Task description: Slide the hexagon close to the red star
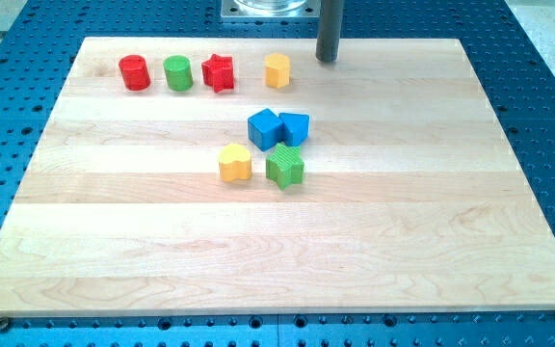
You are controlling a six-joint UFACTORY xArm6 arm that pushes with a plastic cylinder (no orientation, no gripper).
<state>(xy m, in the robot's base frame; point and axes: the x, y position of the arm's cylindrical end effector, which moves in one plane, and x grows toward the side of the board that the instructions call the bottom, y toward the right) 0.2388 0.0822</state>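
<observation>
The yellow hexagon (277,70) stands near the view's top, a short gap to the right of the red star (218,72). My tip (328,59) rests on the board at the view's top, to the right of and slightly above the hexagon, apart from it. The rod rises out of the view's top edge.
A red cylinder (134,72) and a green cylinder (177,72) stand left of the star. In the middle are a blue cube (265,128), a blue block (295,127), a yellow heart (235,162) and a green block (284,166). The wooden board (277,251) lies on a blue perforated table.
</observation>
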